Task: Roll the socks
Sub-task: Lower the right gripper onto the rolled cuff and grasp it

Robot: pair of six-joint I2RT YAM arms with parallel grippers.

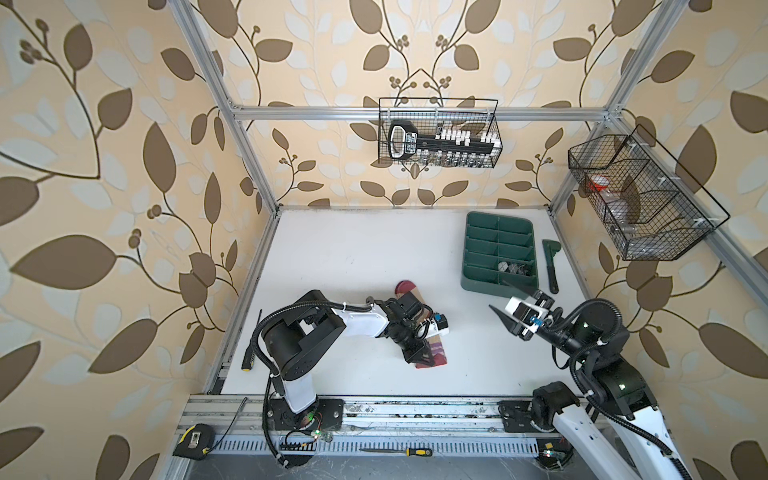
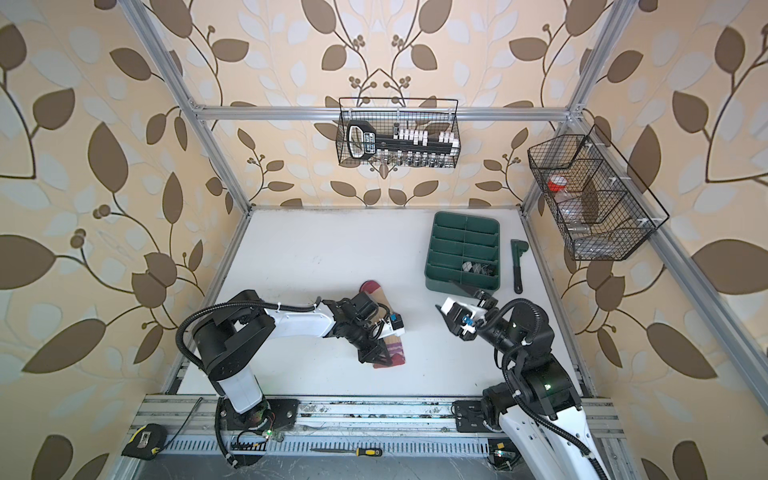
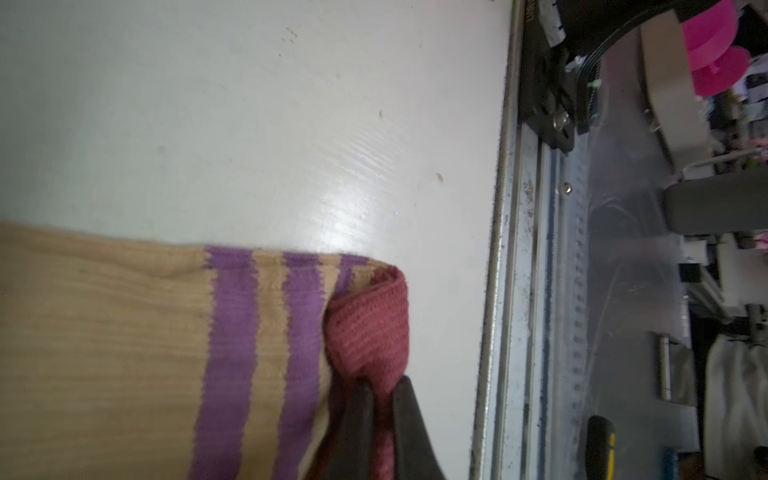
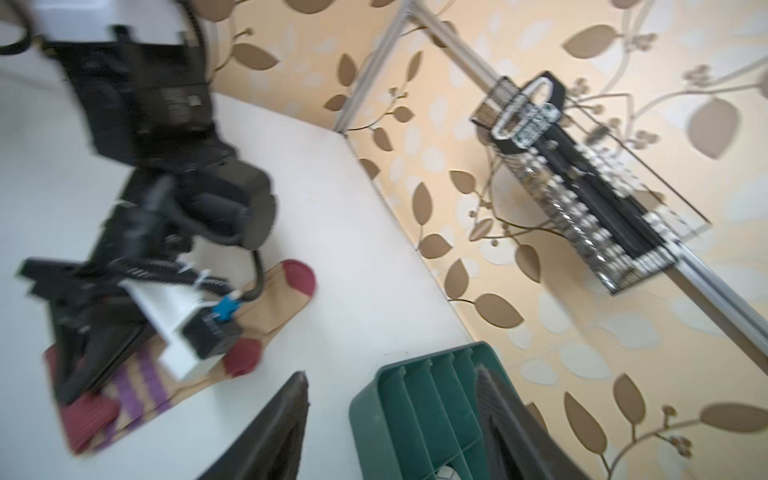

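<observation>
A: Left pincer clamped tight on the maroon cuff of the beige sock. Sock lies flat on the desk, well apart from the green tray, on the side of it toward the left arm.

B: Right pincer?

A: Jaws apart, nothing in them. It hovers high above the desk. Diamond-patterned bundle in a tray compartment, likely the black sock.

B: Risks?

A: Nothing pins the toe. Turn the cuff over and the whole sock may drag instead of rolling. The pinch looks narrow and near one edge, so the roll could go crooked or slack.
</observation>
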